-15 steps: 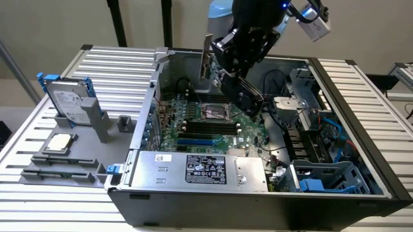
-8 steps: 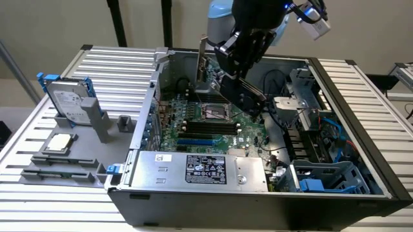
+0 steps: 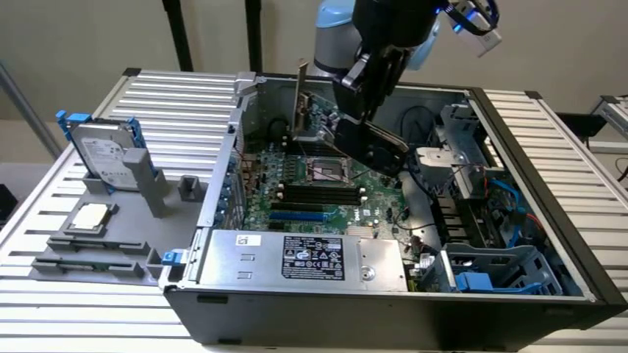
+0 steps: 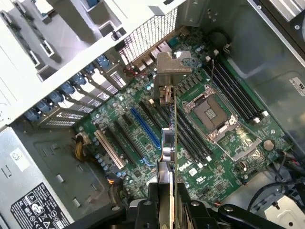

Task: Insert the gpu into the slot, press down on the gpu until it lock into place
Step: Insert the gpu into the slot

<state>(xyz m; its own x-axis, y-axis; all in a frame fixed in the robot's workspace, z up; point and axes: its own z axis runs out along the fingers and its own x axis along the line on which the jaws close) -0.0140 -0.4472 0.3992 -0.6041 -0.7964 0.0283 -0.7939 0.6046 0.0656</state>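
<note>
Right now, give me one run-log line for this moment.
gripper: shut on gpu | gpu: held edge-down above motherboard, not seated | slot: empty

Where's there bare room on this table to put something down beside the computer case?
Bare slats of the table lie on the exterior view's right of the case, and along the near edge by the grey tray. Inside the case it's crowded: the gripper holds the gpu over the motherboard.

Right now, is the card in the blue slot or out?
Out. The claw holds the card up above the board; the blue slot is empty.
</note>
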